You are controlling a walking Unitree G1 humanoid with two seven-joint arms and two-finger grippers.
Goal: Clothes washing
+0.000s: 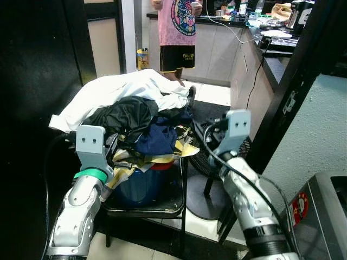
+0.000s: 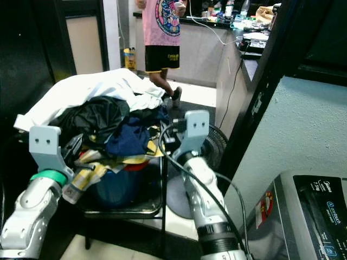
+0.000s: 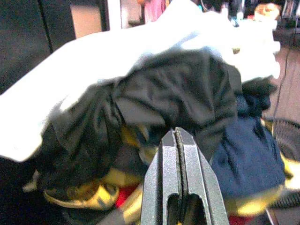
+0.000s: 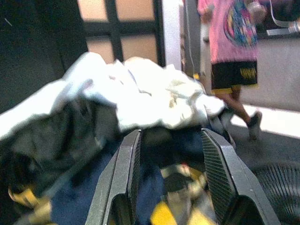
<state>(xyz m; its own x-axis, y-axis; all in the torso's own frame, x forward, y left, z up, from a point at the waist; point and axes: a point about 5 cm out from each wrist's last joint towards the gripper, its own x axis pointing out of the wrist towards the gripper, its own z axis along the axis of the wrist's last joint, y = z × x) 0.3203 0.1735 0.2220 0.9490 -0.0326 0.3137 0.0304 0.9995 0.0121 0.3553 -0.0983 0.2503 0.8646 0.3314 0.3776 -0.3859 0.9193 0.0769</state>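
Black metal chair (image 1: 162, 208) bearing blue laundry basket (image 1: 138, 187)

A heap of clothes (image 1: 135, 116) is piled high in a blue basket (image 1: 138, 187), spilling over its rim. A white garment (image 1: 116, 89) is draped across the top, with black (image 1: 127, 114), navy (image 1: 160, 135) and yellow-patterned pieces (image 1: 157, 157) crumpled beneath it.

Bright background, deep shade at the robot's left

Daylight from the far room whitens the floor (image 1: 214, 93) there and bleaches the white cloth (image 3: 108, 51). Both wrist views are soft with blur; the head views are sharper, with dark, underexposed left edges.
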